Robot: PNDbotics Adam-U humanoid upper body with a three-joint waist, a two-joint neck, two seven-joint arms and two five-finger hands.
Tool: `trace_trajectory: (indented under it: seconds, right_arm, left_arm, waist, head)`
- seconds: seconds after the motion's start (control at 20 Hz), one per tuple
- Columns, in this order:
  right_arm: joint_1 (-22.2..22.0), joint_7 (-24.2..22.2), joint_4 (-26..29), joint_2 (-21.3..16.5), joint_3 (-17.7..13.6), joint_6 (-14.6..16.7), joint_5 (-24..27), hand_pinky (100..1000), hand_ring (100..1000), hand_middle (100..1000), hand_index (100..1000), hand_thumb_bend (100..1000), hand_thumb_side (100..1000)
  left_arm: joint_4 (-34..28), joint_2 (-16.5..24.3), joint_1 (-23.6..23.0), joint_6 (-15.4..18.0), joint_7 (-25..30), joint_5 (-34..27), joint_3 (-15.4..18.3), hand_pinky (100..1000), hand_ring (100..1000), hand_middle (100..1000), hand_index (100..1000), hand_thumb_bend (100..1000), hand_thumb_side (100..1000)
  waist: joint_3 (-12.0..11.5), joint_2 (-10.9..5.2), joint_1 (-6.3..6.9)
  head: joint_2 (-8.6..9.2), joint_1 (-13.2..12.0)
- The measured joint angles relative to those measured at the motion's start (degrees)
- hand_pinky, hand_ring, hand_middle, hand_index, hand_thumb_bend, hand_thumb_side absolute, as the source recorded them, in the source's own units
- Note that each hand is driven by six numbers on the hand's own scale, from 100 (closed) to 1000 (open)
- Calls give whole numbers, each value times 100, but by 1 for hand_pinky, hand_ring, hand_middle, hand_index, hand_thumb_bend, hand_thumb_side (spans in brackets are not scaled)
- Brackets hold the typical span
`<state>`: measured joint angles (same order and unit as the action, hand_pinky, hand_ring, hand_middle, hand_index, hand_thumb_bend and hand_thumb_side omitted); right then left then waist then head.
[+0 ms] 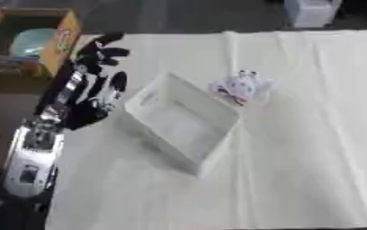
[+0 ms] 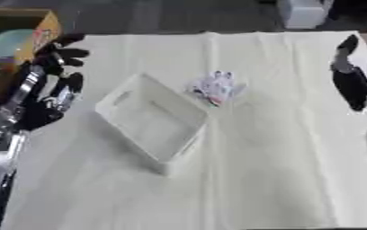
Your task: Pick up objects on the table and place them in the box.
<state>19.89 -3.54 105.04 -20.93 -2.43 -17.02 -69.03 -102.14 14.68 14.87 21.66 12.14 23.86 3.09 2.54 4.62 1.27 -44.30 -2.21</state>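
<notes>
A white, rectangular, open-topped plastic box [image 1: 183, 122] sits a little left of the middle of the frame, turned at an angle on a table covered with a creased, cream-white cloth [image 1: 297, 148]. The inside of the box shows only its pale bottom and walls, with a slot handle in the short wall at its upper left end.

Just beyond the box's upper right corner, near it but apart from it, lies a small soft object in white with pink and red marks [image 1: 240, 87]; it looks like a plush toy, though the view is too blurred to be sure. It rests on the cloth, and neither hand touches it.

The robot's left hand [image 1: 100, 72], black with silver parts on the arm behind it, is at the left edge of the cloth, beside the box's upper left end. Its fingers are spread and extended toward the top of the frame, holding nothing.

The robot's right hand [image 2: 350, 78] shows at the right edge of the right eye view, over the cloth's far right side, well apart from the box and the soft object. Its dark fingers look extended and hold nothing.

In the upper left corner, off the cloth, stands an orange-brown cardboard carton [image 1: 29, 40] with something pale green inside.
</notes>
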Motion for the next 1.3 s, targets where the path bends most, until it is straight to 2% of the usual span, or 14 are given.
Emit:
trace_trajectory:
  seconds: [0.35,0.7,1.05,1.3]
  right_arm:
    - [743,-501,-711,-76,358,343,-68,714,801,873,946,100,848]
    - [1398,-817,-1354,57,620,705,-367,750,818,894,971,100,850]
    - [1938,-1314,-2023,74,847,1207,-357,790,833,889,992,100,835]
    - [2419,-1608,-2621,69,1010,1684,-186,811,834,877,1000,100,802]
  left_arm:
    - [64,2,127,119,143,-118,-127,755,100,934,848,100,761]
    - [138,1,137,176,230,-237,-169,753,100,937,849,100,765]
    - [164,1,159,188,288,-306,-195,752,100,946,848,100,765]
    - [181,1,159,186,331,-312,-200,752,100,956,846,100,765]
  waist:
    - [57,1,28]
    - [79,42,108]
    - [69,61,125]
    - [46,58,127]
  head:
    - [-1,53]
    - [-1,69]
    - [-1,67]
    - [-2,67]
